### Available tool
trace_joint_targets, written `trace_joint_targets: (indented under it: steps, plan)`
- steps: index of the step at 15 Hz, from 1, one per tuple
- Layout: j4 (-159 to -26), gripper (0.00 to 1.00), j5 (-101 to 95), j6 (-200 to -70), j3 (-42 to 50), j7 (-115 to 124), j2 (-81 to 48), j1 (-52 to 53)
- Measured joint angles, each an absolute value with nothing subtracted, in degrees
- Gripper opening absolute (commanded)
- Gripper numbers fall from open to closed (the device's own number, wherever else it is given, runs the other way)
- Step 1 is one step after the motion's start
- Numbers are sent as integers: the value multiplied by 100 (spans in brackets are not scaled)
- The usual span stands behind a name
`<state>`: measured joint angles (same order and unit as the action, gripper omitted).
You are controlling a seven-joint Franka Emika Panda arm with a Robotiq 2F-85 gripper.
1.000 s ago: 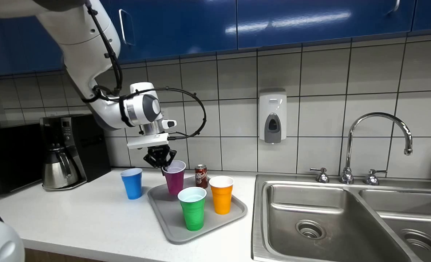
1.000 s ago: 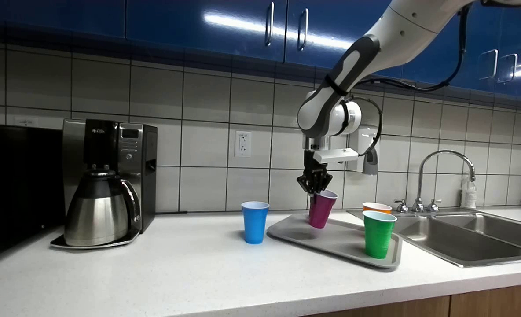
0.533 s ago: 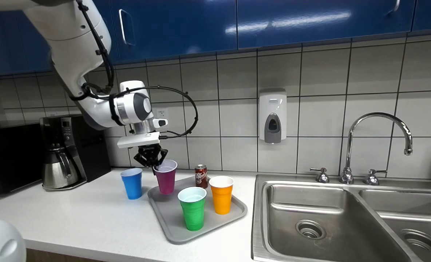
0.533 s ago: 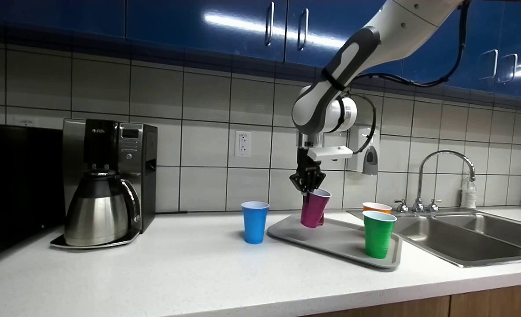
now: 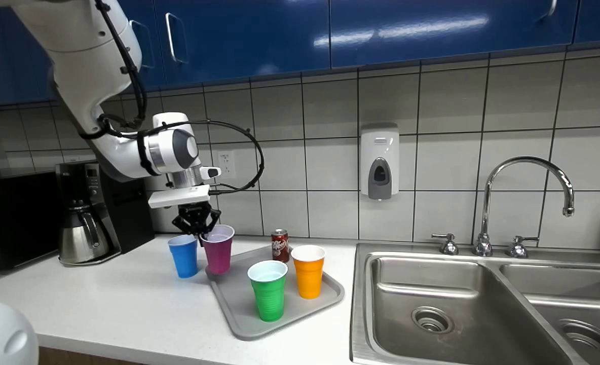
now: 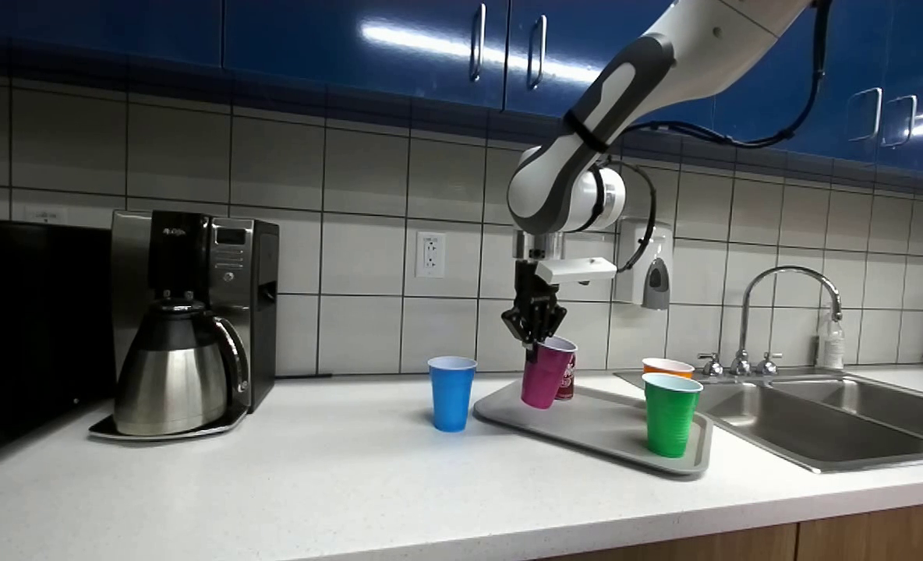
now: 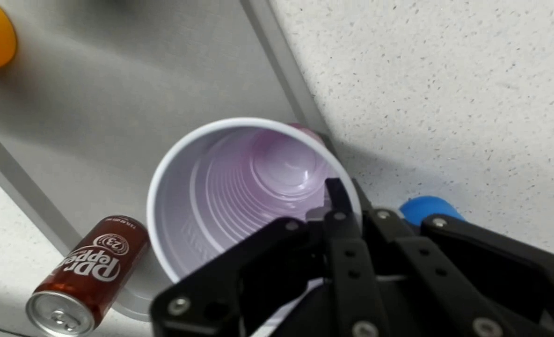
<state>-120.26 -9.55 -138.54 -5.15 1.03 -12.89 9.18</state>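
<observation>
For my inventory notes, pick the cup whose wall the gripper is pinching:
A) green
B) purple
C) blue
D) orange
B: the wrist view shows the gripper shut on the wall of the purple cup, with one finger inside its rim.

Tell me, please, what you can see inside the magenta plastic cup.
In the wrist view, one finger of the claw sits inside the magenta plastic cup; its pale ribbed wall and round bottom show. The wall hidden beneath the claw cannot be seen.
</observation>
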Motion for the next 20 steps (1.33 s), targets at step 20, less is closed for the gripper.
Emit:
trace_joint_targets:
  steps: [20]
  plan:
    - [-12278,1,-826,-13803,-909,-28,-1297,1084]
